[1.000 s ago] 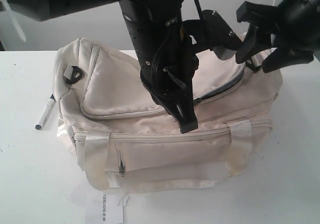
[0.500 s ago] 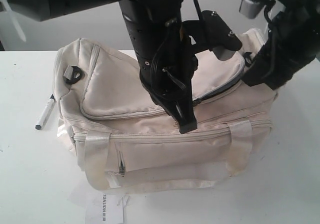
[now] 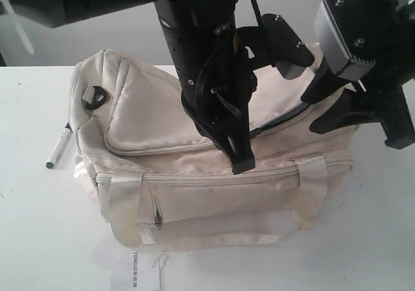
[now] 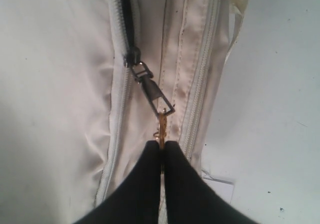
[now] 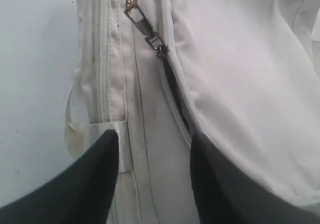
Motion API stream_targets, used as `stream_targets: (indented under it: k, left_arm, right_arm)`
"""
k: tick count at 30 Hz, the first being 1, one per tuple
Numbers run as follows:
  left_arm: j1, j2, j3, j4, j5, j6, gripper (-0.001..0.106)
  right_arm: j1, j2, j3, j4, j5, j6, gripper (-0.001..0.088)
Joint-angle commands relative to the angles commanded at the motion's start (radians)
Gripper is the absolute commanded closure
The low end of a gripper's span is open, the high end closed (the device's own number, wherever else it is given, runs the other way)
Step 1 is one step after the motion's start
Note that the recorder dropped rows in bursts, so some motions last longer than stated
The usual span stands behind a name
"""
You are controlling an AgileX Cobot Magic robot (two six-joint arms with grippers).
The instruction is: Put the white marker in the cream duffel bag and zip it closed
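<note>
**A:** Exterior view first. Where is the thing we have to pack?

**B:** The slim white marker with the black cap lies on the white table, just beside the left end of the soft cream fabric duffel bag. It is not in the bag. Its long axis runs away from the camera, cap end farther off and leaning slightly toward the bag.

**A:** And the arms?

**B:** The left gripper points down at the middle of the bag's top, by the curved zip. The right gripper sits at the bag's right end, with the whole bag between it and the marker. So the left arm is the nearer one, and the marker lies off to its left.

**A:** Left wrist view?

**B:** The jaws are pinched together on a small gold link hanging from the dark metal zip pull. Beyond the slider the zip gapes dark, while on the gripper's side the teeth are meshed. I judge that a pull toward the gripper would open the flap wider, which the marker needs.

**A:** Right wrist view?

**B:** Its two black fingers stand well apart, straddling the bag's seam and the open stretch of zip. One finger is beside a satin strap handle. I see nothing clamped between them, and I cannot tell whether they press the fabric. The marker is out of sight here.
</note>
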Motion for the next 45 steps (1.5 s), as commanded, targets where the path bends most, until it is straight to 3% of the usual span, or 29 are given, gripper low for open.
stream_targets:
  k: [4, 7, 11, 17, 24, 30, 41, 45]
  left_arm:
    - [0.0, 0.0, 0.0, 0.0, 0.0, 0.0, 0.105]
    - [0.0, 0.0, 0.0, 0.0, -0.01, 0.0, 0.105]
    - [0.0, 0.0, 0.0, 0.0, -0.016, 0.0, 0.105]
    - [0.0, 0.0, 0.0, 0.0, -0.017, 0.0, 0.105]
    - [0.0, 0.0, 0.0, 0.0, -0.025, 0.0, 0.105]
    - [0.0, 0.0, 0.0, 0.0, -0.019, 0.0, 0.105]
    - [0.0, 0.0, 0.0, 0.0, -0.017, 0.0, 0.105]
    - [0.0, 0.0, 0.0, 0.0, -0.015, 0.0, 0.105]
  right_arm:
    - [-0.089, 0.001, 0.028, 0.14, 0.003, -0.16, 0.0536]
    - [-0.128, 0.006, 0.028, 0.262, -0.015, -0.182, 0.0548]
    - [-0.107, 0.046, 0.028, 0.291, -0.03, -0.181, 0.0513]
    - [-0.06, 0.072, 0.028, 0.279, -0.024, -0.307, 0.0316]
    - [-0.014, 0.104, 0.03, 0.23, -0.03, -0.298, 0.0313]
    - [-0.014, 0.131, 0.032, 0.18, -0.045, -0.298, 0.0315]
    - [0.037, 0.162, 0.032, 0.189, -0.14, -0.298, 0.0407]
    - [0.046, 0.162, 0.032, 0.185, -0.144, -0.298, 0.0635]
